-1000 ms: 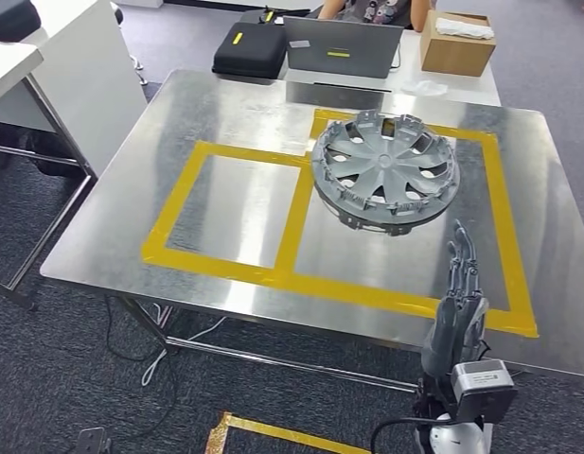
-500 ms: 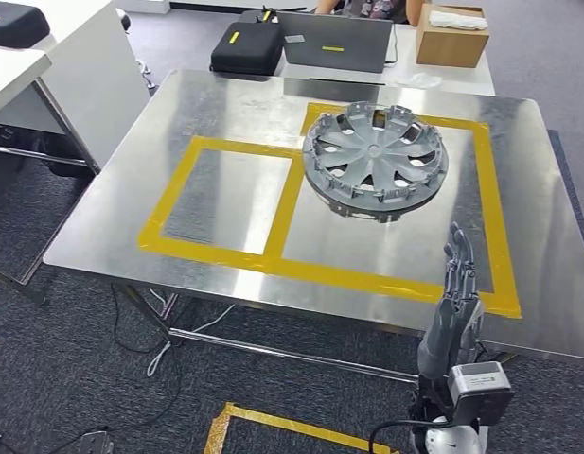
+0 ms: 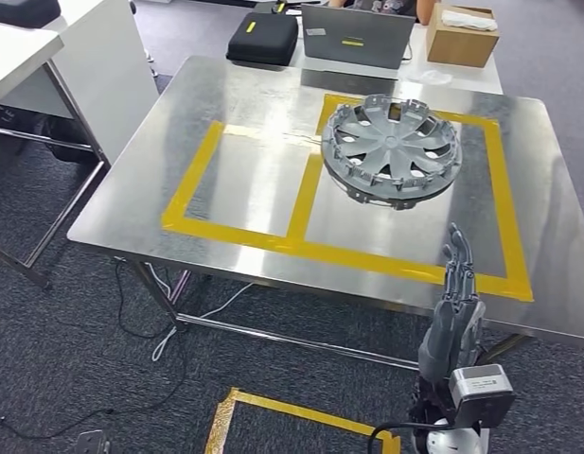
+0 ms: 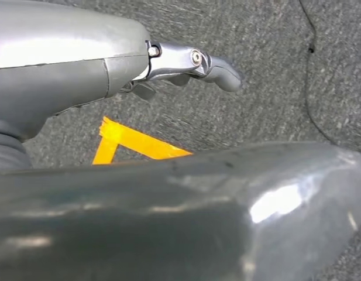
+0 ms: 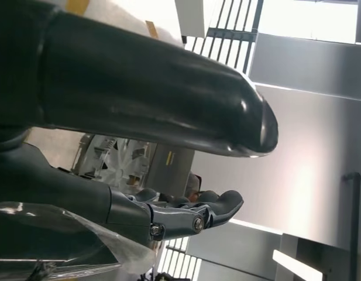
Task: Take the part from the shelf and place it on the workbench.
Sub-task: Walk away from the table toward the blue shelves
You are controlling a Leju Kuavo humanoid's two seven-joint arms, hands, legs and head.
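- workbench (image 3: 224,104): steel top across the middle of the head view, marked with two yellow-tape rectangles (image 3: 307,203); white desk beyond the far edge carries a laptop (image 3: 357,36), black case (image 3: 263,36) and cardboard box (image 3: 460,36) along the top of frame
- part (image 3: 392,151): grey wheel cover, lying flat inside the right-hand tape rectangle, upper right of centre; apart from both hands; judged placed, so the task looks close to done
- handling, judged: thin moulded plastic, so light and fairly stiff, some flex at the rim; clips around the edge look breakable; surface smooth, may slide on steel; best taken at the rim from opposite sides, or through a spoke opening, not by the clips
- right hand (image 3: 456,303): lower right of the head view, just at the near table edge; fingers straight and pointing up, spread slightly, holding nothing; right wrist view agrees, fingers (image 5: 205,208) extended and empty
- left hand (image 4: 187,61): in the left wrist view, over carpet and a corner of floor tape (image 4: 134,143); fingers extended, nothing held
- hard to make out: the shelf; underside of the part; the wheel cover in the right wrist view sits partly behind the hand; people at the far desk cut off by the top edge
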